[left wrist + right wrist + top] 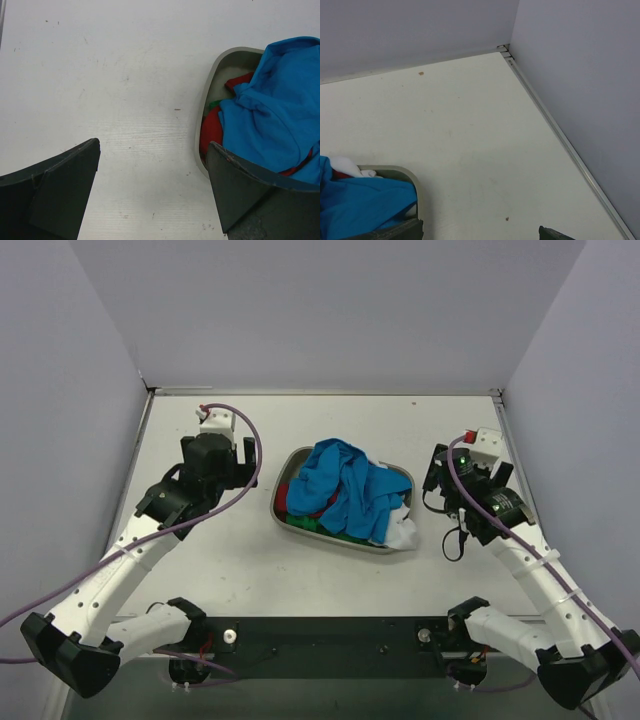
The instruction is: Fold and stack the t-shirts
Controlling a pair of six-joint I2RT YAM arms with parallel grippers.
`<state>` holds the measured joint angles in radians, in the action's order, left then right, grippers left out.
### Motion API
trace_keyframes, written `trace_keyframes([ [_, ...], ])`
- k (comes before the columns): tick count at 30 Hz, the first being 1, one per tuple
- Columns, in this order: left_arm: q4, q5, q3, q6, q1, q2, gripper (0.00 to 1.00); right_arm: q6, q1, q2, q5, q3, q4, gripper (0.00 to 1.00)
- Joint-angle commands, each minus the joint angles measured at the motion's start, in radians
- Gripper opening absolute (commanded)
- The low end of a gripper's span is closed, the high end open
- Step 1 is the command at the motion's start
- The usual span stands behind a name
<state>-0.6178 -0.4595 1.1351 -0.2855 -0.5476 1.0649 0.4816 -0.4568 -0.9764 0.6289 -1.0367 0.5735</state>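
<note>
White table (200,570), crumpled t-shirts (345,490) heaped in grey tray (206,95), left hand (152,145) and right hand (480,229) wide open, empty.

Blue t-shirt (345,485) covers most of the pile. Red t-shirt (299,506), green t-shirt (312,526) and white t-shirt (402,532) only peek out at the edges, so their shapes and count can't be told. Tray (290,465) floor is mostly buried.

Left wrist view: tray and blue cloth are cut off by the right edge, and the near rim sits behind one finger of the left gripper (154,145) (the right-hand one in frame).

Right wrist view: right gripper (479,230) shows only two fingertips at the bottom edge, and the tray is clipped at the lower-left corner.
</note>
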Motion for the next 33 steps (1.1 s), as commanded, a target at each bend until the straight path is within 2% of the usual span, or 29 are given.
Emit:
trace_keyframes([
  [1, 0.033, -0.021, 0.000, -0.011, 0.006, -0.010, 0.97, 0.020, 0.006, -0.031, 0.057, -0.002, 0.046, 1.00],
  [10, 0.024, -0.005, 0.000, -0.014, 0.008, -0.005, 0.97, -0.024, 0.006, -0.018, 0.026, -0.006, 0.040, 1.00],
  [15, 0.012, 0.160, 0.009, -0.024, 0.006, 0.029, 0.97, -0.023, 0.006, -0.007, 0.003, 0.015, 0.045, 1.00],
  [17, 0.010, 0.224, -0.012, -0.067, -0.014, 0.056, 0.93, -0.006, 0.006, 0.001, -0.014, 0.026, 0.045, 1.00],
  [22, -0.002, 0.174, -0.044, -0.198, -0.063, 0.225, 0.89, 0.020, 0.003, 0.007, -0.080, 0.035, 0.032, 1.00],
  [25, 0.046, 0.202, -0.043, -0.193, -0.064, 0.311, 0.88, 0.015, -0.006, 0.001, -0.097, 0.035, 0.032, 1.00],
  [33, 0.044, 0.156, 0.055, -0.156, -0.048, 0.504, 0.88, 0.015, -0.016, 0.056, -0.120, 0.070, 0.031, 1.00],
])
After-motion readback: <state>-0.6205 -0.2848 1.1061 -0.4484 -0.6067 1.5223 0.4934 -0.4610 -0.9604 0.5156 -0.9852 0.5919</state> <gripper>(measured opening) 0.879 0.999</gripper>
